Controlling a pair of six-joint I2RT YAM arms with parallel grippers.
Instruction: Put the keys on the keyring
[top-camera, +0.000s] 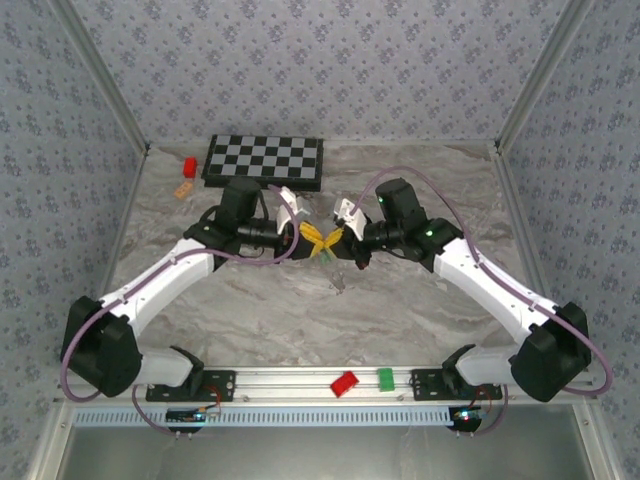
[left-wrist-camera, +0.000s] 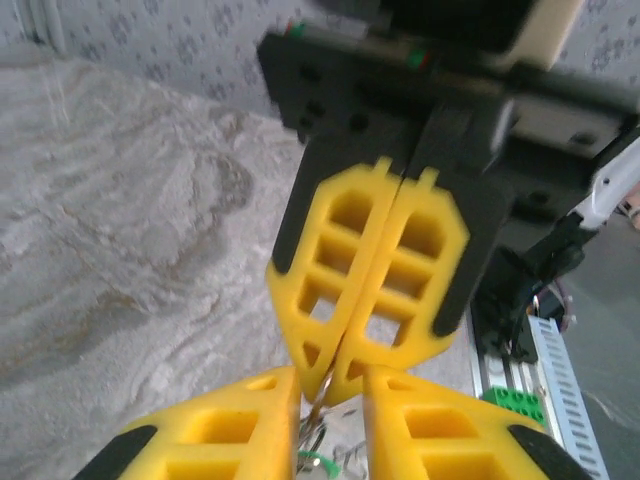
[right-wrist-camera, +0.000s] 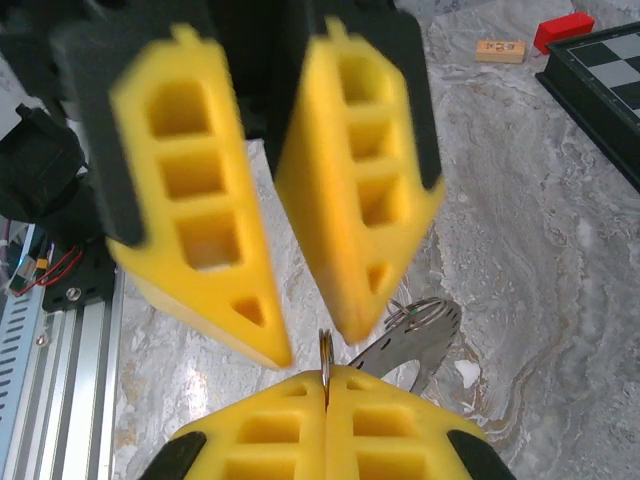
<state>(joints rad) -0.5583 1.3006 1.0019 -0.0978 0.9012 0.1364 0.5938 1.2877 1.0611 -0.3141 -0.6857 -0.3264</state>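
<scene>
Chessboard (top-camera: 265, 160) and red block (top-camera: 189, 165) sit well back on the surface (top-camera: 400, 310), away from both claws; the left claw (right-wrist-camera: 312, 340) is spread open around a thin silvery sliver (right-wrist-camera: 325, 350) that the right claw (right-wrist-camera: 326, 385) is clenched on, with the grey keyring (right-wrist-camera: 405, 340) just beside their tips.

One camera looks down from high on the whole counter (top-camera: 400, 310). Two wrist cameras, very close, face each other's yellow fingers (left-wrist-camera: 345, 240).
</scene>
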